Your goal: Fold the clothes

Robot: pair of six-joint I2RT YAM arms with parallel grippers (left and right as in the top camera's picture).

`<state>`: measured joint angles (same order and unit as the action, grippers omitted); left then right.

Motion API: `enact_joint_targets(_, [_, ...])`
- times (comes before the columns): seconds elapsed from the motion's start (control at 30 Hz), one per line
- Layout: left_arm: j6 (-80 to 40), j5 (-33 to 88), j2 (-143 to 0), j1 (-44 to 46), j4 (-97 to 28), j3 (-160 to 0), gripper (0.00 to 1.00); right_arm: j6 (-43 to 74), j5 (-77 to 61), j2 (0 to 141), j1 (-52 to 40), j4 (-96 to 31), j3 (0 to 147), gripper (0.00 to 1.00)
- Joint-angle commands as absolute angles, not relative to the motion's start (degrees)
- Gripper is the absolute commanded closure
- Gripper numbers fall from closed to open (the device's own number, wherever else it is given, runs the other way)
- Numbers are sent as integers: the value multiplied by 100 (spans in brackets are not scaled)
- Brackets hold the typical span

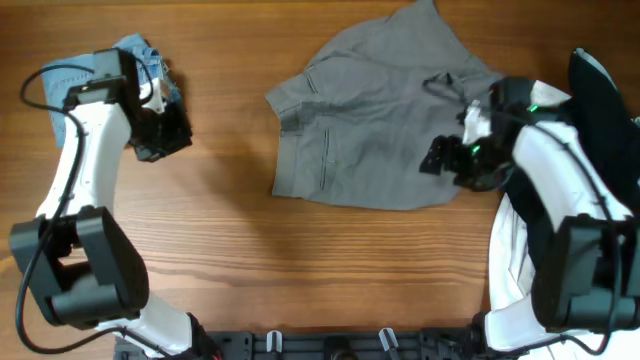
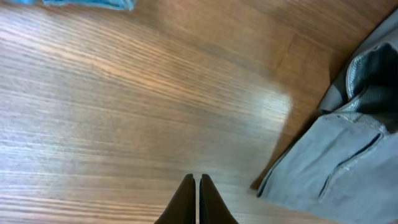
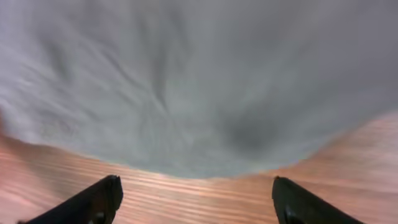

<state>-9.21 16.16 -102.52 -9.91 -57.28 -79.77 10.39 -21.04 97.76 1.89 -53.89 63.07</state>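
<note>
Now you look to be just opening the fold: the grey shorts (image 1: 375, 120) lie spread out, your right gripper (image 3: 194, 184) hangs splayed wide over their near right hem, and your left gripper (image 2: 197, 186) sits pinched empty well to their left, so next lower and nip that hem.

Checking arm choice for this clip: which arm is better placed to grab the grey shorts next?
Right. The right gripper hangs open at the edge of the grey shorts; the left gripper is shut over bare table, apart from them.
</note>
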Motion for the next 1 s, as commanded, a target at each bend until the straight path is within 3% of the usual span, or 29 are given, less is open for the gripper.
enact_joint_targets(0.0, [-364, 2635, -10226, -685, -5808, -7977, 78, 1258, -1966, 9800, 110, -4882, 5937, 15])
enact_joint_targets(0.03, [-163, 2722, -10239, -467, -5806, -7964, 61, 1162, -2060, 9765, 119, -4851, 6007, 15])
enact_joint_targets(0.1, [145, 2694, -10276, -25, -5774, -7870, 37, 1050, -2062, 9583, 148, -4910, 6272, 14])
enact_joint_targets(0.17, [150, 2602, -10407, 482, -5586, -7684, 25, 1048, -2060, 9247, 152, -4928, 6528, 12])
enact_joint_targets(0.27, [84, 2497, -10914, 1302, -5290, -7413, 23, 1063, -2056, 8722, 152, -4899, 6696, 9])
enact_joint_targets(0.4, [84, 2359, -11526, 1660, -5295, -7411, 23, 1063, -2036, 8586, 152, -4939, 6696, 7])
enact_joint_targets(0.57, [86, 2263, -11869, 1695, -5334, -7411, 33, 1066, -2036, 8586, 152, -4984, 6696, 7])
enact_joint_targets(0.63, [84, 2296, -11867, 1693, -5308, -7413, 95, 1074, -1900, 8586, 152, -4980, 6696, 7])
enact_joint_targets(0.77, [86, 2285, -11758, 1494, -6023, -7800, 96, 1549, -1597, 8589, 152, -5017, 6696, 4])
enact_joint_targets(0.9, [-517, 1063, -11238, 604, -6976, -8853, 96, 2447, -746, 8615, 152, -5177, 6681, 4])
enact_joint_targets(0.97, [-648, 1048, -10857, 56, -6949, -8954, 96, 2447, -701, 8781, 152, -5170, 6589, 4])
